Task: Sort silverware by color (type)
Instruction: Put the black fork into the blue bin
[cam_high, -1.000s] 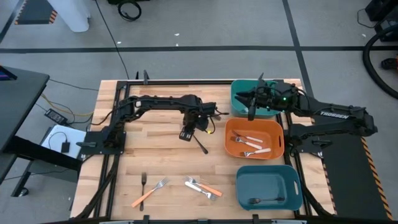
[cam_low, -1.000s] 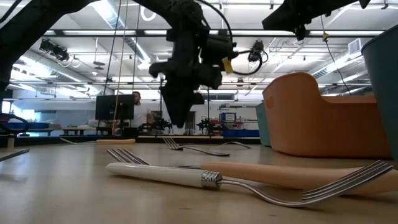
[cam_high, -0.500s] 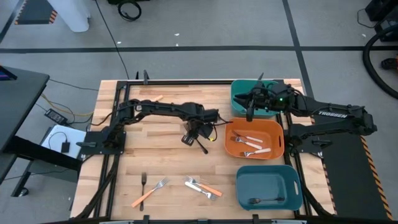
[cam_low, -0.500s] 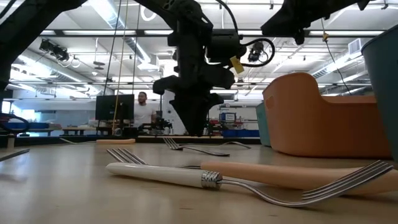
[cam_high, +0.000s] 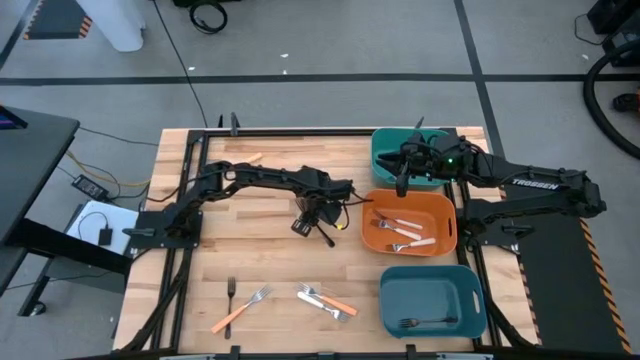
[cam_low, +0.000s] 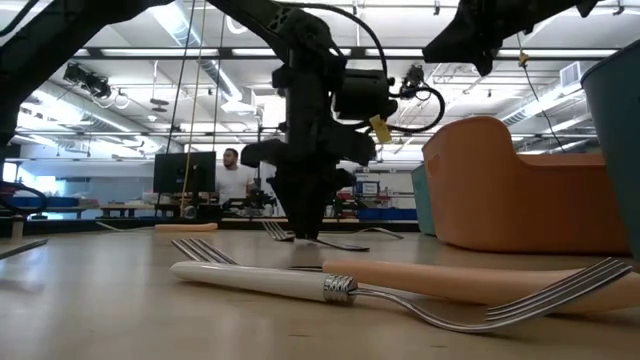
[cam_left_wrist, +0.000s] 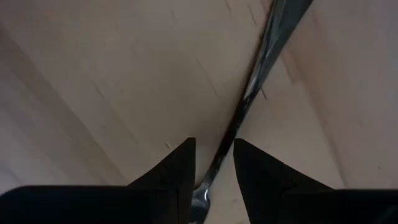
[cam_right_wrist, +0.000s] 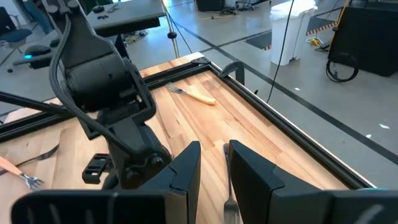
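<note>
A dark grey fork (cam_high: 323, 237) lies flat on the wood at mid-table. My left gripper (cam_high: 305, 226) points straight down over it, open. Its two fingertips (cam_left_wrist: 214, 152) stand on either side of the fork's slim shaft (cam_left_wrist: 249, 93), close above the table (cam_low: 303, 232). My right gripper (cam_high: 404, 172) hovers at the far right, where the far teal bin (cam_high: 385, 150) meets the orange bin (cam_high: 445, 205). It is part open and holds nothing. My right gripper looks toward a slim dark fork (cam_right_wrist: 226, 163) past its two parted fingers. The fork lies on the wood beyond them.
The orange bin holds white-handled forks (cam_high: 405, 226). A near teal bin (cam_high: 470, 300) holds one dark fork (cam_high: 425, 322). Loose forks lie along the near edge: a dark one (cam_high: 231, 292), an orange-handled one (cam_high: 238, 312), a white and an orange pair (cam_high: 325, 301). Another orange-handled fork (cam_high: 250, 158) lies far left.
My left gripper has sunk toward the table and shifted a little toward the right edge, rolling about its own axis. Its fingertips now stand astride the dark fork, which has not moved. My right gripper has kept its place.
</note>
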